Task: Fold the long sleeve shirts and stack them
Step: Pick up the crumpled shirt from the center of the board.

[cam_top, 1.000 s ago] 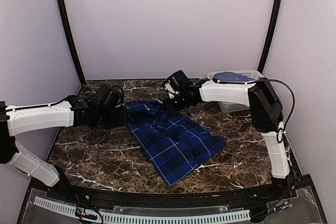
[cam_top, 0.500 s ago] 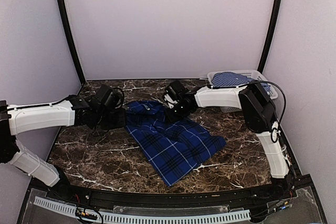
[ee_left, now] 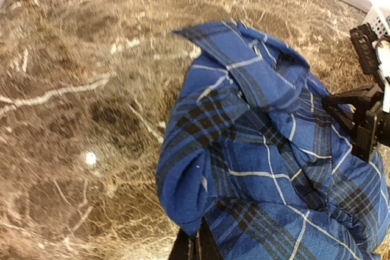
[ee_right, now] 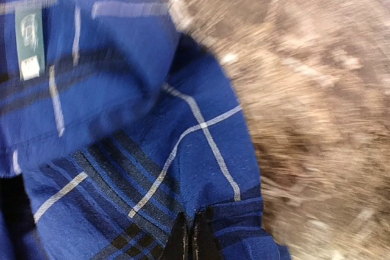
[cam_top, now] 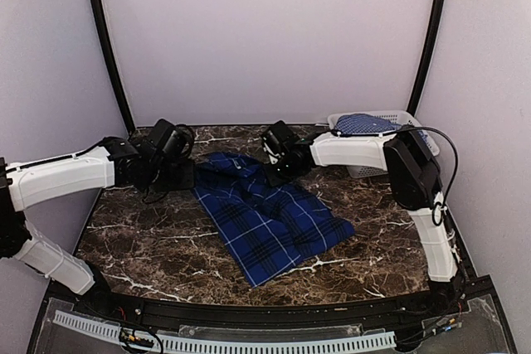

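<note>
Lying slantwise on the table (cam_top: 141, 238) in the top view, the dark plaid shirt (cam_top: 265, 221) runs from its collar at the far left to its hem at the near right; the left gripper (cam_top: 184, 173) and right gripper (cam_top: 276, 168) flank the collar end, while the lighter checked shirt (cam_top: 363, 123) sits apart in the basket (cam_top: 404, 116). From the left wrist, the jaws look pinched on a bunched fold, with cloth spreading rightward; from the right wrist, the jaws look closed on plaid cloth.
</note>
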You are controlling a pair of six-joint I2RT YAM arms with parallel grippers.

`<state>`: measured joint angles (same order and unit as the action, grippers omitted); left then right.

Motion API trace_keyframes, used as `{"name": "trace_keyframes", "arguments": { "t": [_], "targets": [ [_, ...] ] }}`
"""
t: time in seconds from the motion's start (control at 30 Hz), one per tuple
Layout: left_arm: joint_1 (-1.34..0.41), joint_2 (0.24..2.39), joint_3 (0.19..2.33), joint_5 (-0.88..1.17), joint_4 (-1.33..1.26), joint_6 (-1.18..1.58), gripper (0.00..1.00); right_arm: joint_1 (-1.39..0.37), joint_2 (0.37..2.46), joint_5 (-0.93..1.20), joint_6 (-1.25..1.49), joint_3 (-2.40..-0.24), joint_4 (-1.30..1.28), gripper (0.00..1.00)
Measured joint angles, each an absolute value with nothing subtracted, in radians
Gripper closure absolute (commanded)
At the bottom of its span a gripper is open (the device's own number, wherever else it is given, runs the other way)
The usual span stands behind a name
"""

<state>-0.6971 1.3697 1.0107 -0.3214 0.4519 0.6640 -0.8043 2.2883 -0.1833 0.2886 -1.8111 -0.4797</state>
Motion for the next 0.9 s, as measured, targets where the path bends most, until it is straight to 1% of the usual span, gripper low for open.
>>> {"name": "trace_keyframes", "arguments": {
  "t": [0.1, 0.37, 0.53, 0.7, 0.9],
  "targets": [
    [-0.688, 1.364, 1.078, -0.352, 0.487, 0.613, 1.0, -0.801, 2.216, -0.244, 0.289, -1.784, -0.481, 1.0],
    [-0.671, 1.311, 1.281, -0.437, 0.549, 0.427, 1.0, -0.774, 1.906, -0.381, 0.259, -1.747, -0.464, 1.0],
    [-0.671, 1.254, 1.419, -0.442, 0.542, 0.278, 1.0, -0.769, 1.75, -0.436, 0.19, -1.746, -0.432, 1.0],
    [-0.671, 1.195, 1.567, -0.396, 0.505, 0.126, 1.0, -0.769, 1.636, -0.41, 0.115, -1.752, -0.412, 1.0],
    [-0.671, 1.122, 1.694, -0.274, 0.445, 0.006, 1.0, -0.77, 1.51, -0.281, 0.079, -1.811, -0.415, 1.0]
  ]
}}
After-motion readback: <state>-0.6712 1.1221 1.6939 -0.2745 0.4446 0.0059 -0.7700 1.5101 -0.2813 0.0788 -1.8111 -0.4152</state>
